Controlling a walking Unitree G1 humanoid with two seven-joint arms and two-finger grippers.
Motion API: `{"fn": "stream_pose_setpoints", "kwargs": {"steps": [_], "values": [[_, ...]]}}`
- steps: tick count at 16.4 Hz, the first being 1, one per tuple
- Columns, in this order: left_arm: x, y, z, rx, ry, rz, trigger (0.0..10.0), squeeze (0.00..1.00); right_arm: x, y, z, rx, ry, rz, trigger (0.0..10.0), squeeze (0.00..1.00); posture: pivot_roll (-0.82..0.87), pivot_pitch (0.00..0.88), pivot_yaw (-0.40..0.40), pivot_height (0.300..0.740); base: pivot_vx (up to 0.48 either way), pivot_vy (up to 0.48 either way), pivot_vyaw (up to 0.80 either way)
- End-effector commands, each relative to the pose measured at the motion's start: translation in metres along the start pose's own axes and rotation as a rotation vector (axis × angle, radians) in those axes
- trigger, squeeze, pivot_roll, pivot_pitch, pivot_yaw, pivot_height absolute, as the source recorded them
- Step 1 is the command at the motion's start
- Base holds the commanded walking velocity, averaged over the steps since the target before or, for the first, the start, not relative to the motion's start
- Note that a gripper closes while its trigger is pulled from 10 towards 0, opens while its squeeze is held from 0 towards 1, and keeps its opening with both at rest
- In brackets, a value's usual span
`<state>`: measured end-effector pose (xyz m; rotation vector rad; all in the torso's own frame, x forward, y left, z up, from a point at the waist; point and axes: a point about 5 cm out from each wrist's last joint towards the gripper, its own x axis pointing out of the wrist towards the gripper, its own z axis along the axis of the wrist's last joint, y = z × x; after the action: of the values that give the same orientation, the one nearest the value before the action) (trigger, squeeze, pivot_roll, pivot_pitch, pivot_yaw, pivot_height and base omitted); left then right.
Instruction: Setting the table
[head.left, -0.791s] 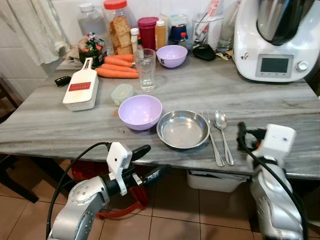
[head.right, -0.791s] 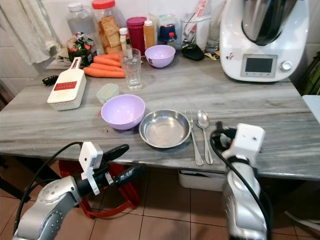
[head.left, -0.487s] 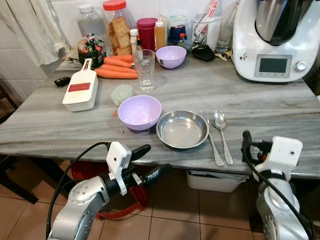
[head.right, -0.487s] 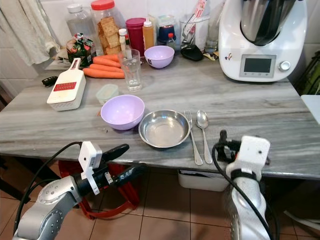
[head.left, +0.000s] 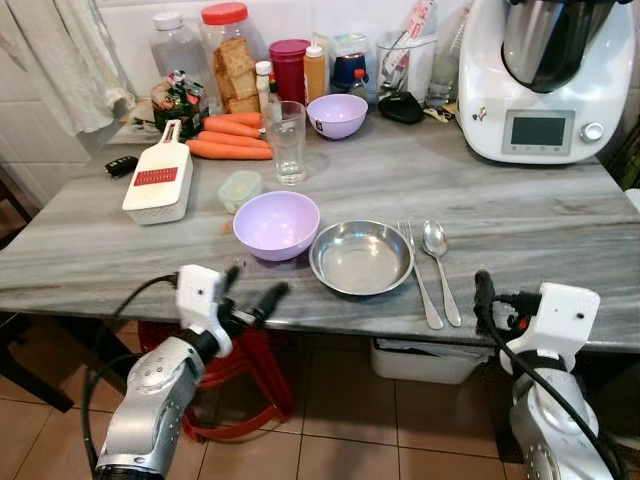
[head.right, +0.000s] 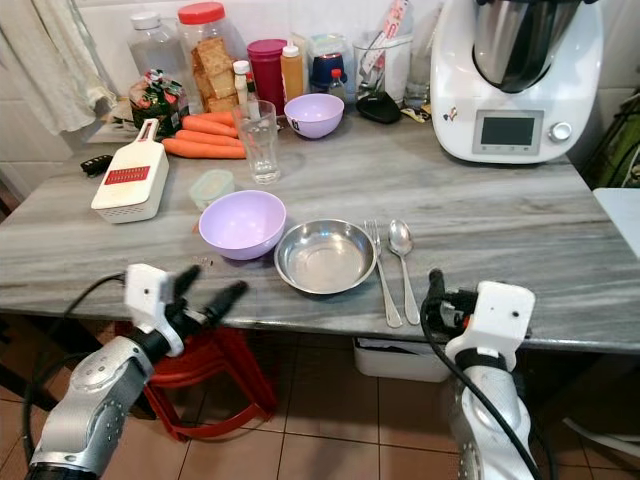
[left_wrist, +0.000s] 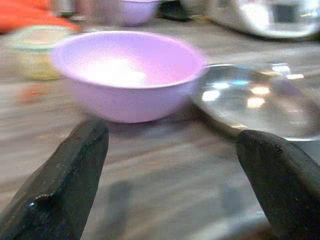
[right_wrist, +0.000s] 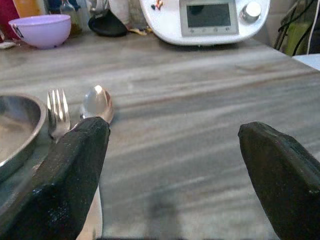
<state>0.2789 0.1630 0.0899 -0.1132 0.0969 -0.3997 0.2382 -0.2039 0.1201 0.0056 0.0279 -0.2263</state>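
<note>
Table (head.left: 520, 215): grey marbled top, carrying the place setting along its near edge. Kitchen machine (head.left: 545, 75), white, at the far corner well beyond the right gripper (head.left: 480, 290). Large purple bowl (head.left: 276, 224) sits just ahead of the left gripper (head.left: 250, 288), touching or almost touching the steel dish (head.left: 361, 257) on that gripper's right-hand side. White grater (head.left: 158, 180) lies further out beyond the left gripper and off to its left; glass (head.left: 287, 140) and carrots (head.left: 228, 138) stand past the bowl, with a small purple bowl (head.left: 337, 114) behind them. Fork (head.left: 420, 280) and spoon (head.left: 440, 265) lie side by side between the dish and the right gripper.

Left gripper: at the table's near edge, 2 fingers (left_wrist: 65, 185) spread wide, holding nothing. Right gripper: at the near edge beside the spoon, fingers (right_wrist: 65, 180) wide apart, holding nothing.
</note>
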Motion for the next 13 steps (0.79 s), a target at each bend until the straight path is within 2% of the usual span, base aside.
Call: {"fn": "stream_pose_setpoints", "kwargs": {"steps": [1,2,4,7,10,13], "values": [[0.0,0.008,0.002,0.031,-0.01,0.077,10.0,0.0,-0.001,0.002,0.007,0.001,-0.029,0.01,10.0,1.0,-0.07,0.0,0.081,0.74,0.0,0.0,0.0],[0.0,0.015,0.003,0.062,-0.019,0.181,10.0,0.0,-0.001,0.003,0.012,-0.009,-0.064,0.023,10.0,0.0,-0.07,0.0,0.078,0.74,0.0,0.0,0.0],[0.001,0.017,0.004,0.073,-0.039,0.232,10.0,0.0,-0.002,0.004,0.02,-0.037,-0.111,0.04,10.0,0.0,-0.06,0.0,0.078,0.74,0.0,0.0,0.0],[-0.002,0.013,0.004,0.059,-0.06,0.253,10.0,0.0,-0.007,0.002,0.021,-0.052,-0.128,0.042,10.0,0.0,-0.06,0.0,0.077,0.74,0.0,0.0,0.0],[-0.018,0.015,-0.01,0.081,-0.037,0.304,10.0,0.0,-0.018,-0.003,0.016,-0.075,-0.125,0.028,10.0,0.0,-0.06,0.0,0.075,0.74,0.0,0.0,0.0],[-0.033,0.022,-0.02,0.113,0.005,0.32,10.0,0.0,-0.029,-0.001,0.005,-0.053,-0.069,0.03,10.0,0.0,-0.05,0.0,0.068,0.74,0.0,0.0,0.0]]}}
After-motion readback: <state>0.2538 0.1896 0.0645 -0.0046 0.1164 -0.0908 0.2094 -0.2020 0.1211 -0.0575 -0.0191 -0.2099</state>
